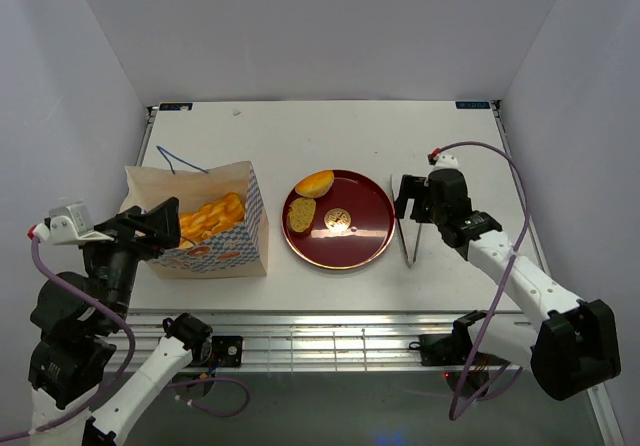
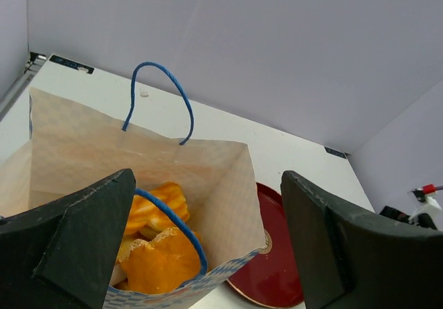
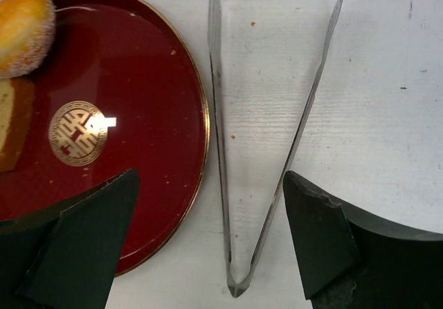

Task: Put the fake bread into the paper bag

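Step, as I judge it: bag part-filled, two pieces left to move; bag [image 1: 215, 228] stands by the table's [image 1: 330, 126] left edge, toward the near-left corner, mouth up, with bread [image 2: 156, 253] piled inside; a bun [image 1: 315, 183] and a slice [image 1: 300, 214] lie on the far-left part of the plate [image 1: 360, 241], mid-table.

My left gripper [image 1: 160, 228] hangs at the bag mouth, jaws spread, pinching nothing; cannot tell if a finger touches the paper. My right gripper [image 3: 210, 177] hovers over the tongs [image 3: 221, 149], jaws spread wide, gripping nothing; the tongs lie flat in a V just right of the plate rim, hinge toward the near edge.

Next move probably: drop onto the tongs and close on both arms, or go left for the bun directly; either way keep off the plate rim, it is tight beside the left tong arm.

Room: open toward the far and right edges; cramped between bag and plate.
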Motion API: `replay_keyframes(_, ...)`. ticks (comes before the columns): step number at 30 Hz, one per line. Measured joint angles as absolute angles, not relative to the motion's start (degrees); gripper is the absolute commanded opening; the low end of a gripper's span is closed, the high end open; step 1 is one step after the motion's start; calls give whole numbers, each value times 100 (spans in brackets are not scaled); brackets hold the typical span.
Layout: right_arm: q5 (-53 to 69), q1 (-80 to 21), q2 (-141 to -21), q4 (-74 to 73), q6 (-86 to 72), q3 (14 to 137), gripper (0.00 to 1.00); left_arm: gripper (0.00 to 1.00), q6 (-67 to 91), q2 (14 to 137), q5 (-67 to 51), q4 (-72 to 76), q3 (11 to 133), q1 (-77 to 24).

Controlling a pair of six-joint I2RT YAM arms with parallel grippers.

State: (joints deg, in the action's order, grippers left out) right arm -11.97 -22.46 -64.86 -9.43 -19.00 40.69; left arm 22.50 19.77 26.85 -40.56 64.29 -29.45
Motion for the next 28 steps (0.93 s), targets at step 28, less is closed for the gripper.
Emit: replay_keyframes(28, -290, -2246, -5039, -2180, -2300, 5428, 90, 96, 1743, 2825, 2652, -3382, 6119, -2945)
